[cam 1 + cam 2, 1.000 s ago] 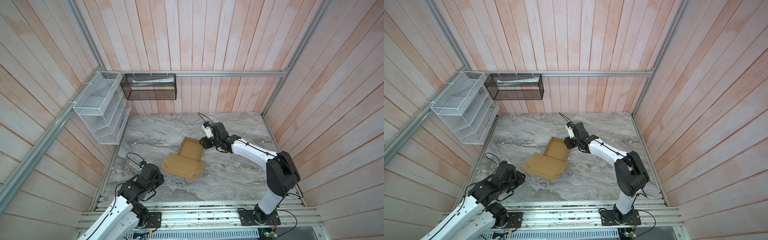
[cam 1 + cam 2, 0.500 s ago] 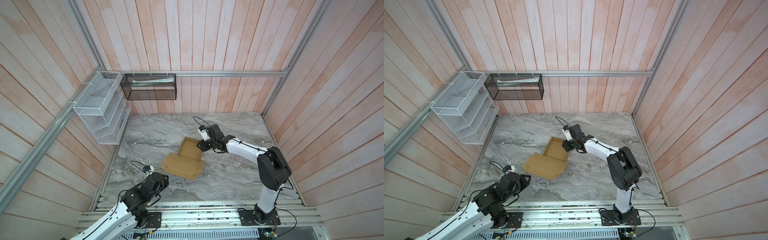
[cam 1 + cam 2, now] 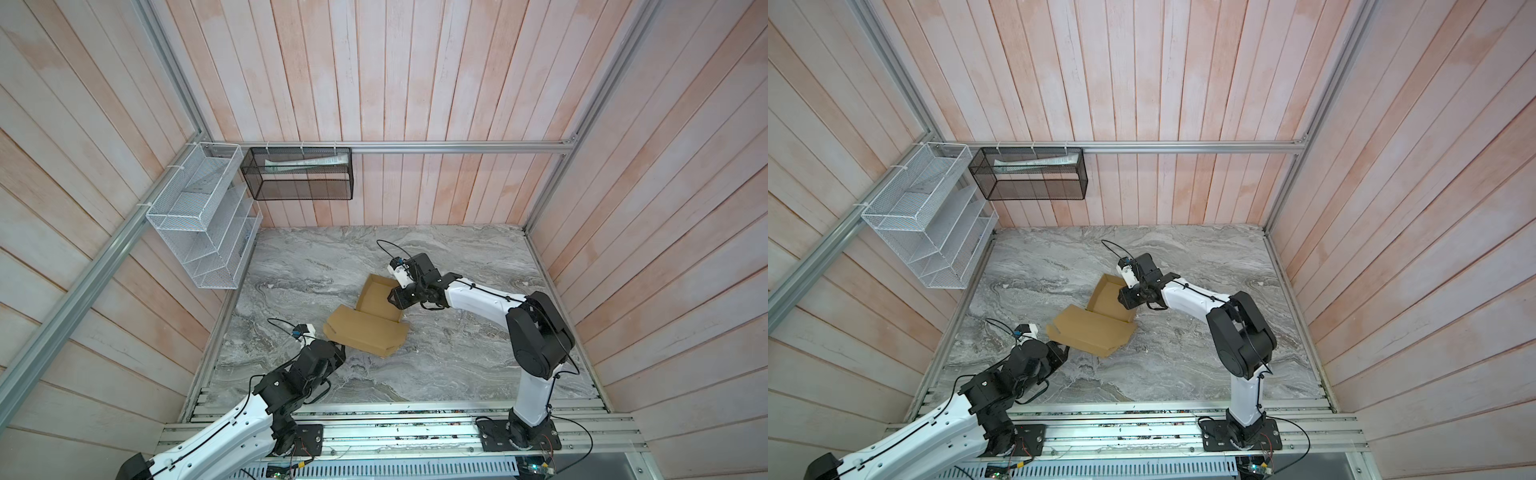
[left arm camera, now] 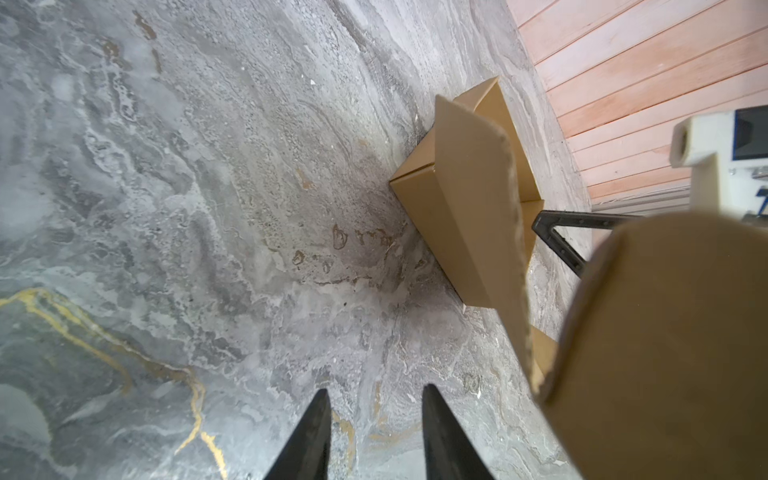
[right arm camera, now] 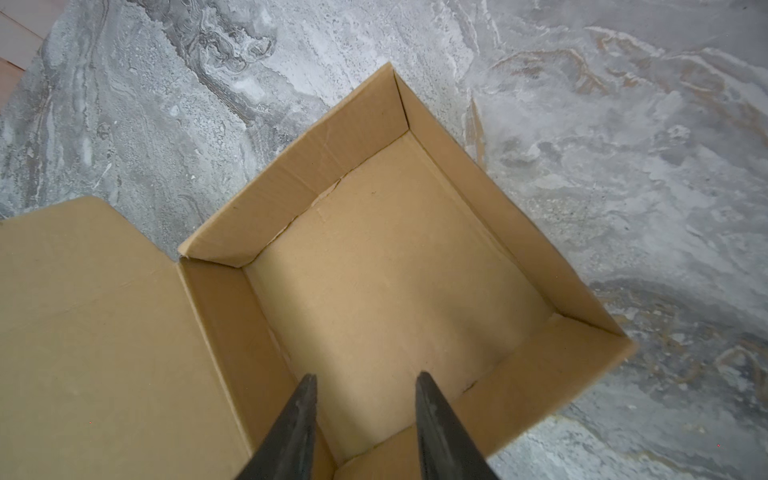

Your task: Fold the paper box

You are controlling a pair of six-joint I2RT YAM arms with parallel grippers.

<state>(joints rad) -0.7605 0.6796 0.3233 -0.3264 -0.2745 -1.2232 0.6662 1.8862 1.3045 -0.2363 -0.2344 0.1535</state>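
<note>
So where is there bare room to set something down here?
Bare table: the far strip between the paper box and the back wall, and the near stretch between it and the front rail. Crowded centre-left: the left gripper is beside the box's lid corner, the right gripper over its open tray.
</note>
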